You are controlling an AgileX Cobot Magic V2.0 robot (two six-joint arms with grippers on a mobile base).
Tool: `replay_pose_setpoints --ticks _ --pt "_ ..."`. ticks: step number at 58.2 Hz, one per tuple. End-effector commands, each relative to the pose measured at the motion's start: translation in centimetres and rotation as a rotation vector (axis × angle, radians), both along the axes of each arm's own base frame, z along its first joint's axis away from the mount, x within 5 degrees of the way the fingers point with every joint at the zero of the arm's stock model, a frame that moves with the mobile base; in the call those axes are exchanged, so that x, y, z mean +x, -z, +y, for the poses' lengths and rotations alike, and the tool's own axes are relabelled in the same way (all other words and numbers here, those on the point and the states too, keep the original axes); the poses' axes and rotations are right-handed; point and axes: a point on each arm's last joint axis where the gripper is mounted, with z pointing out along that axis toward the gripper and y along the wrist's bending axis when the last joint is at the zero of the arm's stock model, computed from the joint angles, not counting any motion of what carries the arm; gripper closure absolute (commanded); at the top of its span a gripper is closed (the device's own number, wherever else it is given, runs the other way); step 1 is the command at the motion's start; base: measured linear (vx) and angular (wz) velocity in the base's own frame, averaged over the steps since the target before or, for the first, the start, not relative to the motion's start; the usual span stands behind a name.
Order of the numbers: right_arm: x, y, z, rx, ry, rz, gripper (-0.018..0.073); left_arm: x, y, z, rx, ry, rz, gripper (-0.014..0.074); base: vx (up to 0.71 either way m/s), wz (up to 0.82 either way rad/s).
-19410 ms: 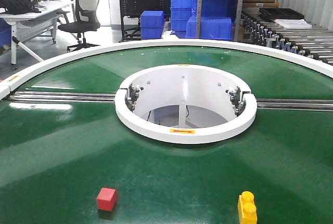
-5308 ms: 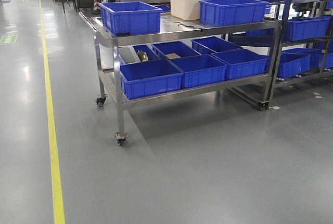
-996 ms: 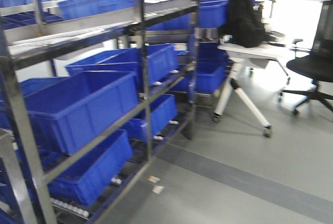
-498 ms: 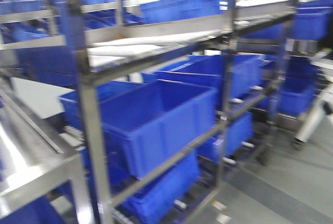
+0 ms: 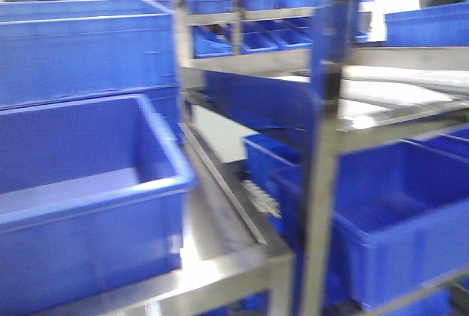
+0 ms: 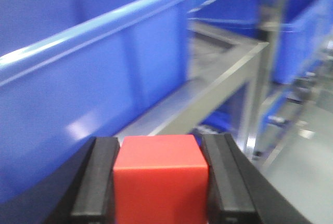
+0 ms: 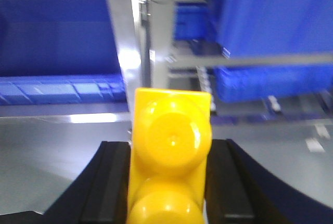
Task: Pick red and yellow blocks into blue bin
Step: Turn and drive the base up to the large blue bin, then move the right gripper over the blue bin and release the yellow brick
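In the left wrist view my left gripper (image 6: 161,148) is shut on the red cube (image 6: 160,182), its black pads pressed to both sides. The smooth wall and thick rim of the blue bin (image 6: 78,73) fill the left of that view, close ahead. My right gripper (image 7: 171,154) is shut on the yellow brick (image 7: 171,112), its two studs facing the camera. The front view, blurred, shows the blue bin (image 5: 88,184) on a steel table (image 5: 220,250) at the left. Neither gripper shows in the front view.
A steel rack post (image 5: 322,147) stands just right of the table, with blue crates (image 5: 396,213) on its shelves. More blue bins (image 5: 80,45) are stacked behind the near one. Grey floor (image 6: 302,182) lies below the table corner (image 6: 255,52). Blue crates on racks (image 7: 276,21) fill the right wrist background.
The front view has swept along the racks; the desk and chair are gone from view. The blue bin on the steel table now sits close at the left.
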Motion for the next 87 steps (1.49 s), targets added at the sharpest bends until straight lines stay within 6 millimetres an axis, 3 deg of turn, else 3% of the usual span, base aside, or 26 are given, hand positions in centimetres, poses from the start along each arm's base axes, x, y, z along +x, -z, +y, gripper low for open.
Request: replay_pose_setpoints --ticks 1,43,87 --pt "0.38 -1.36 0.10 0.018 -0.009 -0.093 0.0318 0.23 -1.40 -0.12 -0.044 0.000 -0.088 0.0359 0.14 0.63" --pt "0.38 -1.36 0.10 0.018 -0.009 -0.093 0.0318 0.23 -1.40 -0.12 -0.044 0.000 -0.088 0.0359 0.11 0.42" --pt "0.42 -1.42 0.11 0.019 -0.009 -0.101 0.0318 0.23 -1.40 -0.12 -0.044 0.000 -0.088 0.0359 0.03 0.13"
